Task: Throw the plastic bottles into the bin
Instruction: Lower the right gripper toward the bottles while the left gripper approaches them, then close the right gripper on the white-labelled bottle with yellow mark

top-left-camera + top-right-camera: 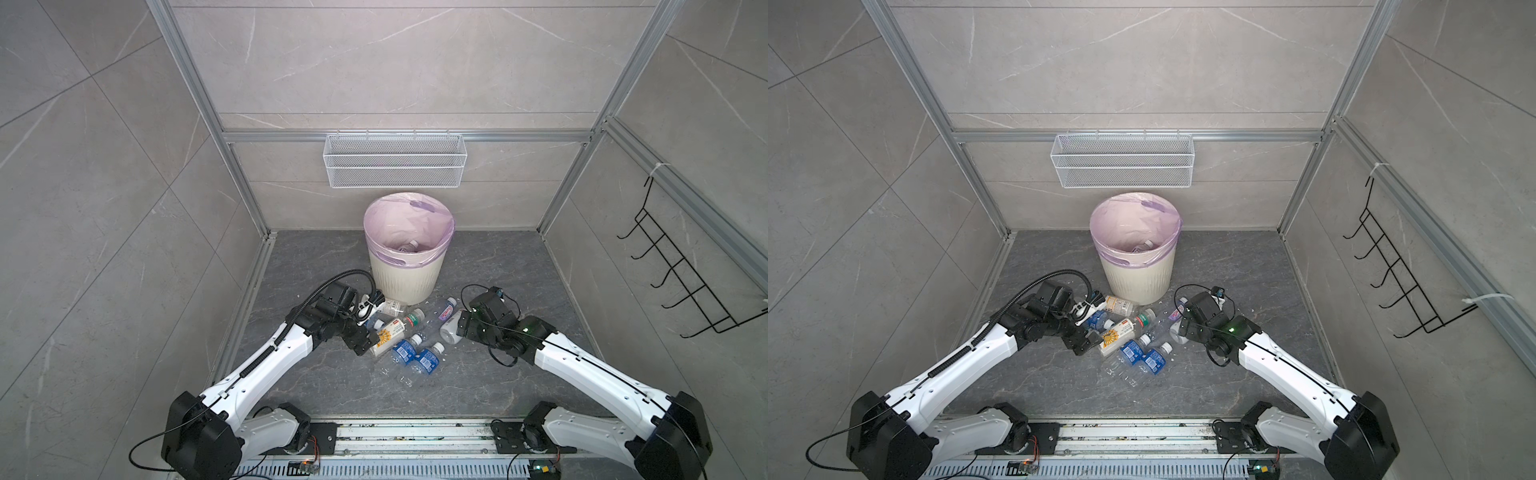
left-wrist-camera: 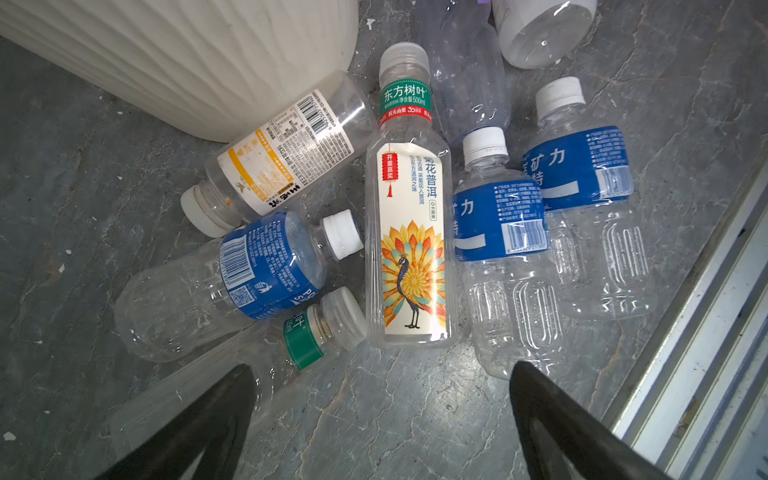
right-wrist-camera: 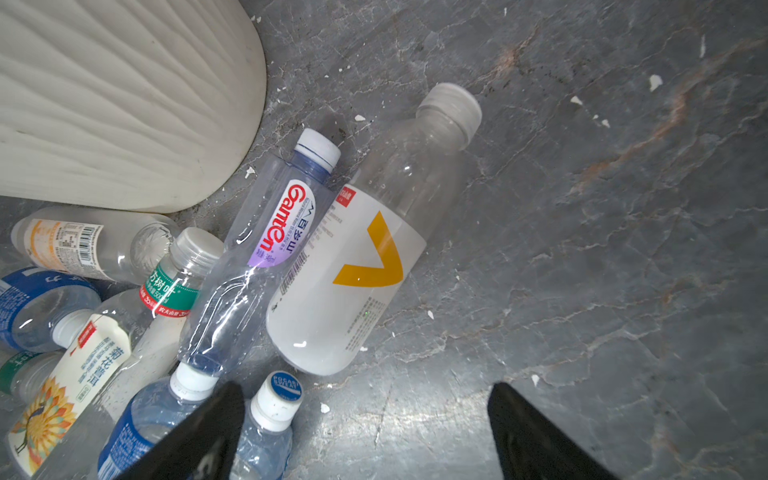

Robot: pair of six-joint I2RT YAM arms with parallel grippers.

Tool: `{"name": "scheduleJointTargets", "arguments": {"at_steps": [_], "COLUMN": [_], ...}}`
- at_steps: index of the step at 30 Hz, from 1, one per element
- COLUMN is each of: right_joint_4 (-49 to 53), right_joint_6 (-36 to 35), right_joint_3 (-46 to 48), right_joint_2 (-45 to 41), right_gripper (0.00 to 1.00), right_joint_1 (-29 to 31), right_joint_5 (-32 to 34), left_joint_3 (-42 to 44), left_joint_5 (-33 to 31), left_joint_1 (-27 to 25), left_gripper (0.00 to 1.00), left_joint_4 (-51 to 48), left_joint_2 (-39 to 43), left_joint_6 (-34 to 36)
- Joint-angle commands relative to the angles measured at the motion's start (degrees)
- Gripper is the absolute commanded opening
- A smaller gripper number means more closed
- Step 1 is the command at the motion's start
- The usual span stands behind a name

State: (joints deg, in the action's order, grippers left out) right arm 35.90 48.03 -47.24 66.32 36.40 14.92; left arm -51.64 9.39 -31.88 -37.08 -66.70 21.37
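- Grey stone floor point(image 1: 498, 374) is seen between grey walls point(image 1: 83, 208); the bin point(image 1: 405, 282) is stood at the back, lined with a pink bag point(image 1: 399, 224).
- Something like one bottle point(image 1: 409, 246) is seen down inside the bin; so only a small part looks done.
- Most of the plastic bottles point(image 1: 401, 336) are left lying in a heap on the floor, just in front of the bin.
- The left gripper point(image 2: 382, 372) is held over the heap; its jaws are spread wide; nothing is held.
- The right gripper point(image 3: 365, 388) is spread wide too, near a white bottle point(image 3: 353, 270); nothing is held.
- About nine bottles are judged left to be picked up.
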Motion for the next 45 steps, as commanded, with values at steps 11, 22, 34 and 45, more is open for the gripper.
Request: {"name": "scheduleJointTargets", "arguments": {"at_steps": [11, 22, 34, 45], "right_joint_4": [-11.79, -15.62, -18.01, -19.14], "right_joint_6": [5.54, 5.23, 5.32, 4.74], "right_joint_3": [1.98, 1.66, 3.96, 5.46], "right_joint_2": [9.38, 15.68, 17.85, 19.06], "right_gripper": [0.97, 0.96, 0.89, 0.79], "right_joint_1": [-4.55, -7.63, -9.43, -9.65], "right_joint_5": [-5.81, -8.28, -8.94, -8.85], "left_joint_3": [4.3, 8.08, 9.41, 9.8], "left_joint_5": [2.76, 9.16, 10.98, 10.83], "left_joint_1": [9.79, 22.43, 26.34, 28.07], "left_gripper": [0.99, 1.0, 0.99, 1.0], "left_joint_4": [5.07, 8.65, 9.53, 10.03], "left_joint_2": [3.06, 5.22, 5.7, 5.43], "left_joint_6": [-0.43, -3.38, -4.23, -4.88]}}
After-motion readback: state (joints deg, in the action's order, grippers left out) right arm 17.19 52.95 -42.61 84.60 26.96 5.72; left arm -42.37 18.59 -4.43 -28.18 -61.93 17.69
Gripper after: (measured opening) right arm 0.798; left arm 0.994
